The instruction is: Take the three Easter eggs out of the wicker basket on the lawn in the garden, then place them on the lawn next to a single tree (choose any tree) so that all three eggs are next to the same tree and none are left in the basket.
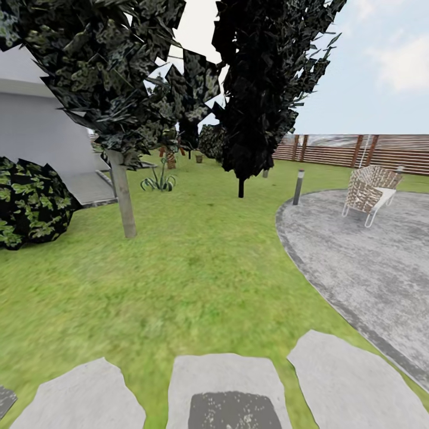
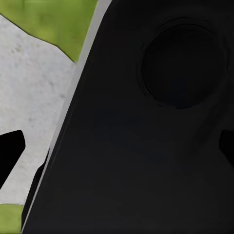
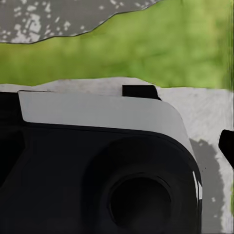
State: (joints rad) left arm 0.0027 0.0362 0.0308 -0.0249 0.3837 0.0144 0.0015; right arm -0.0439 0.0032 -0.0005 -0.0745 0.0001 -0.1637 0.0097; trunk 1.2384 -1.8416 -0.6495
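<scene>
The lawn [image 1: 196, 268] stretches ahead of me in the head view. A tree [image 1: 123, 196] with a bare, slightly leaning grey trunk and blocky dark leaves stands on it at the left, a few metres off. The Easter eggs and the wicker basket are out of view. A small brown thing [image 1: 198, 158] far back on the grass is too small to identify. My left gripper [image 2: 117, 151] is open over my own dark body, one fingertip [image 2: 9, 156] at each picture edge. My right gripper [image 3: 117, 146] is also open and holds nothing, with one fingertip [image 3: 227, 146] showing over a pale stone.
Pale stepping stones [image 1: 223, 381] lie right in front of me. A grey paved round area [image 1: 369, 256] with a wicker chair [image 1: 369, 190] and a bollard lamp [image 1: 298, 186] is on the right. A black cypress-like tree [image 1: 262, 89], a dark bush [image 1: 30, 202], a grey wall [image 1: 36, 125] and a wooden fence [image 1: 357, 149] border the grass.
</scene>
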